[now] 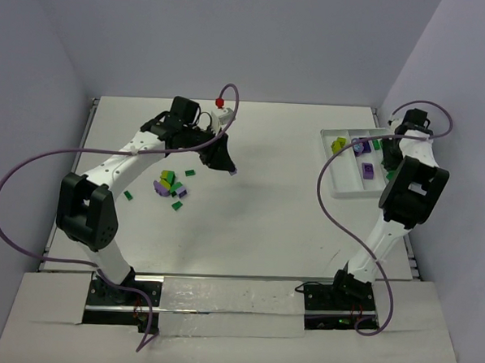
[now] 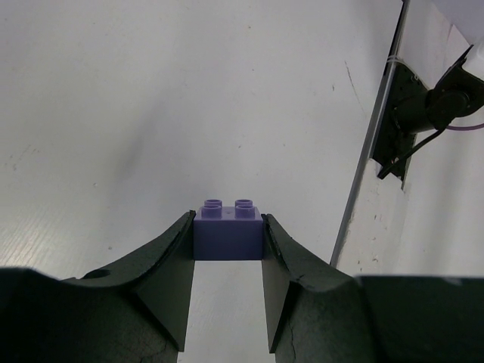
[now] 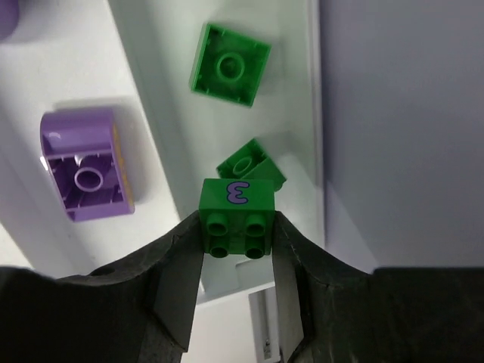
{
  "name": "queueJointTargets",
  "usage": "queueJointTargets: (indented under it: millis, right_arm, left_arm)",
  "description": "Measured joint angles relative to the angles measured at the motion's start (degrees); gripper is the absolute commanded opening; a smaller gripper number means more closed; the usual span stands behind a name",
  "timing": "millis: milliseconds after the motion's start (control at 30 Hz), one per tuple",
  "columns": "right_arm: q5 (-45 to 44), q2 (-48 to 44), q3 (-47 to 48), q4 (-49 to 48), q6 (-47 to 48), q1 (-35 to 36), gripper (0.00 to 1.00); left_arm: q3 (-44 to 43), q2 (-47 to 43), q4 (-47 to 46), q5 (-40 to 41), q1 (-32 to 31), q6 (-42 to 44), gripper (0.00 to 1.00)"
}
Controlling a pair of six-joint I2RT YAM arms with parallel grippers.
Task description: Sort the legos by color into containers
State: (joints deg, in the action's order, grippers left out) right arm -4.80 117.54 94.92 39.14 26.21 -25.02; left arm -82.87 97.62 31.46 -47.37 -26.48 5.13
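Over the tray, right gripper clamps green brick: release low, inside rim; left gripper clamps purple brick.

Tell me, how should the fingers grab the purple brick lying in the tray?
Come straight down from above and pinch the purple brick across two opposite flat outer walls. It lies hollow side up, so the top gives nothing to hold, and the tray walls would likely block a sideways reach.
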Motion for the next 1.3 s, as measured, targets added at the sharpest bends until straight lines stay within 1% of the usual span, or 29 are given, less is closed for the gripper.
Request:
queueJointTargets:
  millis: [33,67,167,200,233,400,500,567,633,733,800,900,967,1033,1167,1300]
  right_arm:
    - [0.0,0.2,0.6,0.0,0.0,0.0,0.63]
    - [0.1,0.3,1.4,0.0,0.0,0.0,0.64]
    - [0.3,0.3,2.8,0.0,-0.1,0.1,0.84]
    - [0.4,0.3,3.0,0.0,0.0,0.2,0.92]
    - [0.5,0.2,3.0,0.1,-0.1,0.3,0.98]
    - [2.5,-1.3,3.0,2.5,-0.2,1.3,0.98]
    - [7.9,-5.1,2.6,4.6,-0.2,2.7,0.97]
    - [13.3,-10.1,1.0,5.5,-0.1,4.7,0.97]
    - [18.2,-16.1,-0.5,6.5,0.7,8.3,0.97]
    - [29.0,-24.8,-1.7,7.8,1.8,16.9,0.96]
    - [36.0,-29.1,-1.7,7.7,1.2,23.7,0.95]
    - [45.5,-32.5,-1.8,7.0,-2.0,32.1,0.91]
    - [50.1,-33.3,-2.4,5.9,-5.2,35.6,0.91]
    - [51.9,-33.4,-4.5,3.5,-9.2,38.4,0.91]
    - [50.7,-33.3,-9.6,-0.7,-15.1,44.4,0.91]
    - [48.8,-33.2,-10.1,-2.4,-17.5,48.9,0.91]
  left_arm:
    - [0.0,0.0,0.0,0.1,0.0,0.0,0.0]
    - [0.0,0.0,0.0,0.3,0.0,0.0,0.0]
    - [0.0,0.0,0.0,0.5,0.0,0.0,0.0]
    - [0.0,0.0,0.0,0.5,0.0,0.0,0.0]
    - [0.0,0.0,0.0,0.5,0.0,0.0,0.0]
    - [0.0,0.0,-0.1,0.3,0.0,-0.2,0.0]
    - [0.0,0.0,-1.3,-2.8,0.6,-2.4,0.0]
    - [0.5,-0.2,-3.8,-6.4,1.6,-5.8,0.0]
    - [2.8,-1.2,-9.1,-10.7,2.9,-11.1,0.0]
    - [8.2,-3.3,-18.9,-17.6,4.7,-21.2,0.0]
    - [11.8,-4.2,-27.3,-21.1,5.2,-30.1,0.0]
    - [17.4,-5.9,-39.3,-23.8,5.2,-43.3,0.0]
    - [19.8,-7.0,-45.1,-24.1,5.3,-50.2,0.0]
    - [20.3,-7.7,-46.9,-23.0,5.6,-55.3,0.0]
    - [18.8,-9.1,-43.6,-17.3,6.7,-60.8,0.0]
    - [19.0,-9.9,-41.6,-13.3,7.9,-69.5,0.0]
